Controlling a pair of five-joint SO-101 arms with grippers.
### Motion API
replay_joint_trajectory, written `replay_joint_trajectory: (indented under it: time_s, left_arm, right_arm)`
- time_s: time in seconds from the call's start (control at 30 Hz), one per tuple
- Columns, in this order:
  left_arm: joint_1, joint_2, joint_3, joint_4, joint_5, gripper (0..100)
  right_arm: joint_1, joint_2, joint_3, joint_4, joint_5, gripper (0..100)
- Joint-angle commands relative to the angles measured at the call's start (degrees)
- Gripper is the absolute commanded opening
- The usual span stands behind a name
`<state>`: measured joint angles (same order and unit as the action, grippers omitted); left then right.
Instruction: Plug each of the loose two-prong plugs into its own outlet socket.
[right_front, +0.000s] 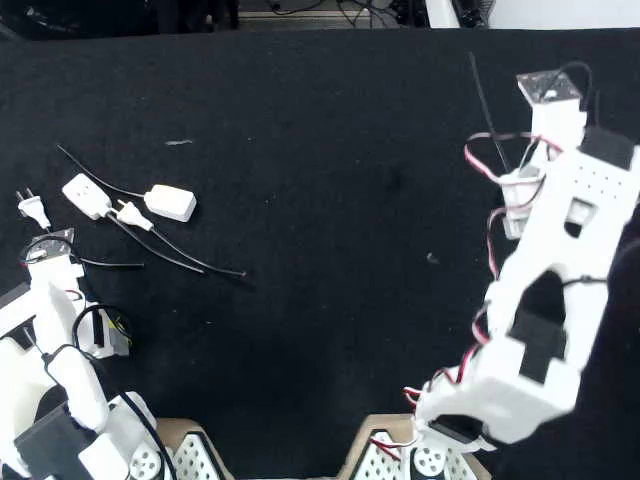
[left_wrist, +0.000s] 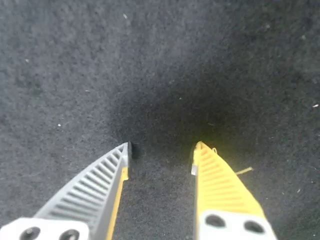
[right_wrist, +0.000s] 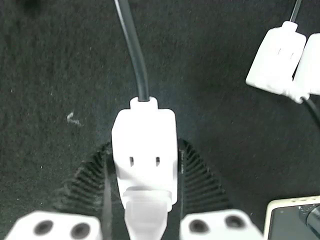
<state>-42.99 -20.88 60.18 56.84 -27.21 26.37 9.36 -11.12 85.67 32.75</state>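
Note:
My right gripper (right_wrist: 145, 150) is shut on a white outlet socket (right_wrist: 144, 145). Its two slots face the camera and its black cable (right_wrist: 132, 50) runs away from the fingers. In the high view this gripper (right_front: 520, 190) is held up at the right side of the table. Two more white sockets (right_front: 85, 195) (right_front: 170, 203) lie at the far left with a small plug (right_front: 130, 213) between them. A loose two-prong plug (right_front: 33, 208) lies at the left edge. My left gripper (left_wrist: 161, 147) is open over bare cloth, close to that plug (right_front: 42, 250).
Black cloth (right_front: 330, 200) covers the table. Thin black cables (right_front: 190, 262) trail from the left cluster toward the middle. In the right wrist view, two white socket bodies (right_wrist: 280, 60) lie side by side beyond the held one.

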Motion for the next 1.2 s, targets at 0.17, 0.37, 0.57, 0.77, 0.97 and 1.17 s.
replay_joint_trajectory:
  time_s: [0.17,0.37,0.57,0.77,0.97,1.17]
  left_arm:
    - [0.84,0.79,1.45,-1.58,0.53,21]
    - [0.84,0.79,1.45,-1.58,0.53,21]
    - [0.84,0.79,1.45,-1.58,0.53,21]
    - [0.84,0.79,1.45,-1.58,0.53,21]
    - [0.84,0.79,1.45,-1.58,0.53,21]
    - [0.84,0.79,1.45,-1.58,0.53,21]
  right_arm:
    - [2.37,14.55,-39.43,15.56,-0.70,1.1]
    - [2.55,18.59,-42.33,15.21,-0.70,1.1]
    - [2.90,27.74,-43.03,15.03,-0.70,1.1]
    - [4.57,34.07,-43.03,7.91,-7.56,1.1]
    - [4.84,37.67,-43.12,3.25,-8.62,1.1]
    - [4.75,40.75,-43.12,0.53,-8.26,1.1]
